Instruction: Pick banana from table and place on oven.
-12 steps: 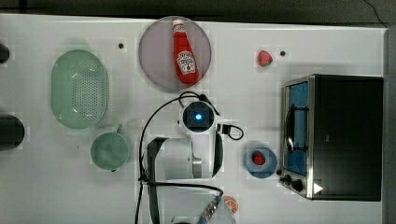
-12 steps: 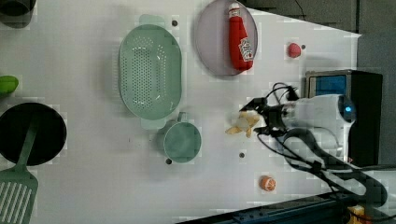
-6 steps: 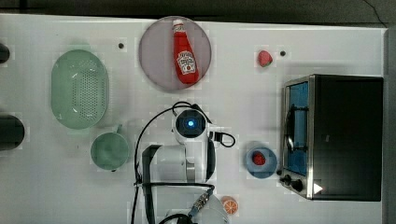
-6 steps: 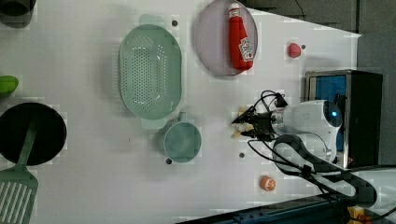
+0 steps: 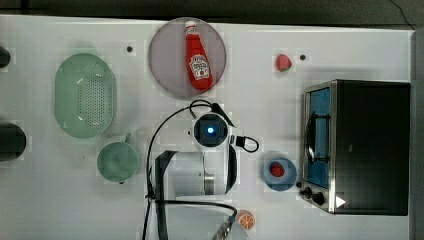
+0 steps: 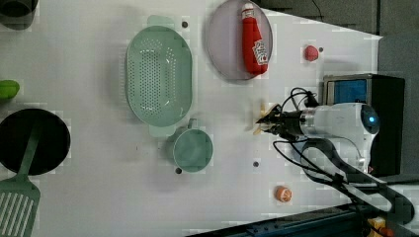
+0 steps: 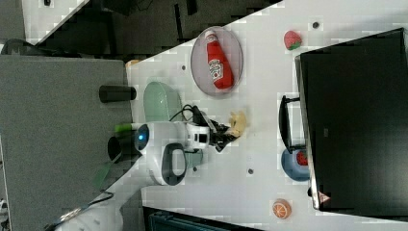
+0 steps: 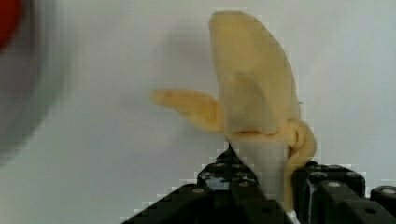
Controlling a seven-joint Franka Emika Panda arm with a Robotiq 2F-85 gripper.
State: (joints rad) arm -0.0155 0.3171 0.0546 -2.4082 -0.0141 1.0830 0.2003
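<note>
The banana (image 8: pixel 254 93) is small and pale yellow, with splayed peel flaps and a whitish end. It is held just above the white table (image 5: pixel 50 200), also seen as the banana (image 6: pixel 261 118) in the left view and the banana (image 7: pixel 237 122) in the right view. My gripper (image 8: pixel 268 179) is shut on its whitish end, one black finger on each side. In the left view the gripper (image 6: pixel 269 123) meets the banana low over the table. In the top view the arm's wrist (image 5: pixel 210 131) covers the banana. The oven (image 5: pixel 370 145) stands at the top view's right, black top bare.
A purple plate (image 5: pixel 165 70) with a ketchup bottle (image 5: pixel 198 57) lies just beyond the arm. A green colander (image 5: pixel 86 95) and green cup (image 5: pixel 117 161) sit at the top view's left. A blue bowl (image 5: pixel 280 173), orange slice (image 5: pixel 245 219) and strawberry (image 5: pixel 283 62) lie near the oven.
The fingers closed from wide open onto the banana.
</note>
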